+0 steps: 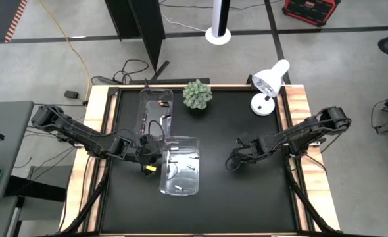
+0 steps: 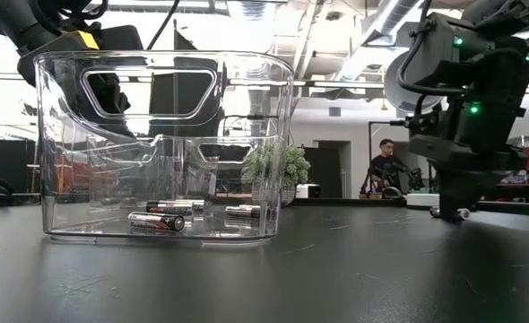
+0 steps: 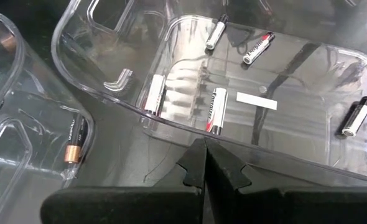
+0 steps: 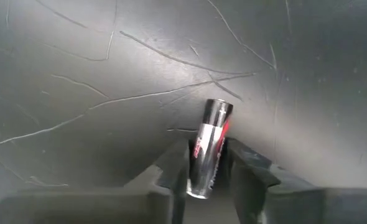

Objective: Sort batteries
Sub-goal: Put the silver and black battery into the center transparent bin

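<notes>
Battery (image 4: 209,148) pinched between right gripper (image 4: 207,163) fingers, low over bare table well right of the near bin (image 1: 180,189). Your grip sits near one end (could pivot, drop, roll). Left gripper (image 3: 204,163) pressed together beside that bin's left wall.

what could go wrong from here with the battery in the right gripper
The right gripper pinches the battery near one end only, so it may pivot or slip out. Dropped on the bare table, it could roll. The left gripper, shut at the near bin's rim, may block the drop.
</notes>
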{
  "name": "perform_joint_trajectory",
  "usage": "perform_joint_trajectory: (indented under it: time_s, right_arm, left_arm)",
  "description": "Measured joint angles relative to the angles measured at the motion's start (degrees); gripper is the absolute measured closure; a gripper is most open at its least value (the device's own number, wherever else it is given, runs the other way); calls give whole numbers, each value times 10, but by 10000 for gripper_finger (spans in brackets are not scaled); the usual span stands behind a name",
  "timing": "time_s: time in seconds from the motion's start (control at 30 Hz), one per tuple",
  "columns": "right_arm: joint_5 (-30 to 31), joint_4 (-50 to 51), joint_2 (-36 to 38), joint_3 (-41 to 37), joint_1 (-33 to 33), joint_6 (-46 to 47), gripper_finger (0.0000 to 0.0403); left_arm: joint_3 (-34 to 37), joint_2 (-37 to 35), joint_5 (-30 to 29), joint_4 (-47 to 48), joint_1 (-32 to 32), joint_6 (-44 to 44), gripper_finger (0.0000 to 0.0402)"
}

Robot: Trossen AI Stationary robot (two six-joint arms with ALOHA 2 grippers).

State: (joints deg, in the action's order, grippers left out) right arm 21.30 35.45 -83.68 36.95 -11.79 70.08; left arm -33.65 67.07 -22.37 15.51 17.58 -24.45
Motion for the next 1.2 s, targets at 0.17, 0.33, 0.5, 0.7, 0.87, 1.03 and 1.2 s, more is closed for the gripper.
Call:
perform_joint_trajectory:
  time_s: [0.17, 0.33, 0.5, 0.7, 0.87, 1.03, 1.2]
  right_arm:
    - [0, 0, 0, 0, 0, -16, 338]
    - [1, -8, 1, 0, 0, -38, 386]
    - [9, -62, -1, 6, 0, -89, 395]
    - [27, -133, -1, 35, 0, -183, 396]
    - [34, -225, -1, 54, -1, -308, 398]
    - [32, -354, 0, 63, -7, -449, 398]
    - [29, -440, 0, 75, -25, -568, 398]
  left_arm:
    - [0, 0, -1, 0, 0, 0, 400]
    - [0, 0, -1, 0, 0, 0, 400]
    - [0, 0, -1, 0, 0, 0, 400]
    - [0, 0, -1, 0, 0, 0, 400]
    - [0, 0, -1, 0, 0, 0, 400]
    - [0, 0, -1, 0, 0, 0, 400]
    - [0, 0, -1, 0, 0, 0, 400]
